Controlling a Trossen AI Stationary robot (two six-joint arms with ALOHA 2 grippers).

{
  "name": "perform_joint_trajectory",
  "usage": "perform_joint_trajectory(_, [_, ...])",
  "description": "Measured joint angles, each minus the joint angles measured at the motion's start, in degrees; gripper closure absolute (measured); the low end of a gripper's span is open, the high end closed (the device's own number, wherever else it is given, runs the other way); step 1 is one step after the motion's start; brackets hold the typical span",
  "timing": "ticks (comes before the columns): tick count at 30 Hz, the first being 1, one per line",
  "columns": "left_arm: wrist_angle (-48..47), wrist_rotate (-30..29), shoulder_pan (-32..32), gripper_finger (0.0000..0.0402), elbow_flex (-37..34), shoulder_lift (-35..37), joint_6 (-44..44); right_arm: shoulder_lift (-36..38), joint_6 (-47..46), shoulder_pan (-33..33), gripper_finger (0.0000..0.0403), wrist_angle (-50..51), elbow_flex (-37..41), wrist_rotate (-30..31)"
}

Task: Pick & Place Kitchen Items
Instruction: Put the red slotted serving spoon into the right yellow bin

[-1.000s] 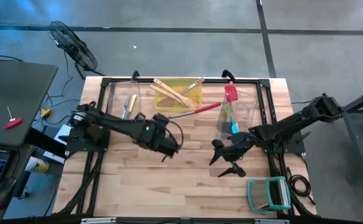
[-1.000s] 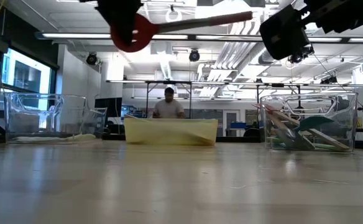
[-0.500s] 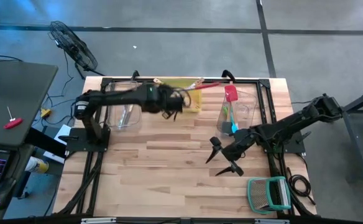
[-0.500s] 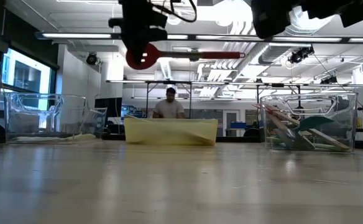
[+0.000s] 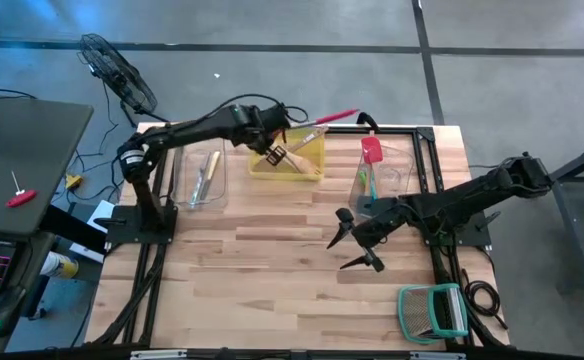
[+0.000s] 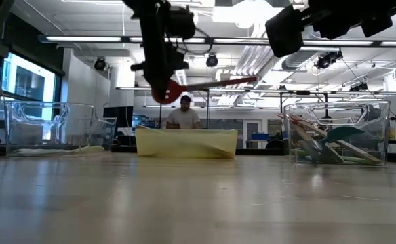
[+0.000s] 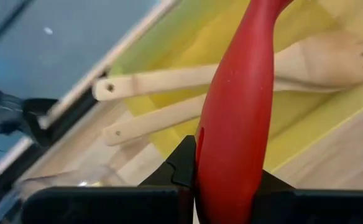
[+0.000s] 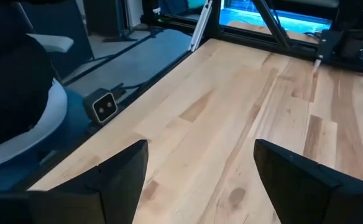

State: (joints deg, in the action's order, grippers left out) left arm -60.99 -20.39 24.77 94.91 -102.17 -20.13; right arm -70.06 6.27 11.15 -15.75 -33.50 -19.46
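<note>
In the high view the left pincer (image 5: 272, 128) sits at the upper middle of the frame, over the left end of the yellow tray (image 5: 313, 166), and it is clamped on a red spatula (image 5: 324, 118) whose long handle runs out to the right above the tray's far edge. The left wrist view shows the same red utensil (image 7: 240, 118) squeezed between the dark fingers (image 7: 183, 163), with two wooden spoons (image 7: 231, 78) lying in the tray beneath it. In the low view the red spatula (image 6: 205, 86) hangs level in the air at the upper centre, above the tray (image 6: 186, 144). More wooden utensils (image 5: 292, 152) lie across the tray in the high view. A yellow-handled knife (image 5: 208, 168) rests in the clear bin (image 5: 184, 178) at the upper left, and another red spatula (image 5: 371, 151) and a blue one (image 5: 375, 200) stand in the clear bin (image 5: 402, 180) at the upper right. The right pincer (image 5: 352, 245) hangs over the bare worktop (image 5: 262, 270) at the lower right of centre, its fingers (image 8: 119, 171) spread wide and holding nothing. A teal-framed rack (image 5: 433, 311) lies in the lower right corner.
</note>
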Motion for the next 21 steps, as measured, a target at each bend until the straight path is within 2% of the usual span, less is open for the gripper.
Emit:
perform_joint_trajectory(4, [4.0,4.16,1.47,0.0378,-4.95,0.0,0.7,0.0,1.22,-0.82,0.0117,0.04,0.0,-0.09])
perform_joint_trajectory(10, [11.7,6.78,1.47,0.0378,-12.01,0.0,1.01,0.0,1.21,-2.49,0.0117,0.11,0.0,-1.78])
perform_joint_trajectory(14, [14.54,6.93,1.49,0.0378,-15.33,0.0,0.86,0.0,-0.19,-4.01,0.0117,0.51,0.0,-4.22])
perform_joint_trajectory(21, [20.35,11.12,2.24,0.0378,-18.82,0.0,1.36,0.0,-1.81,-7.29,0.0117,2.08,0.0,-8.22])
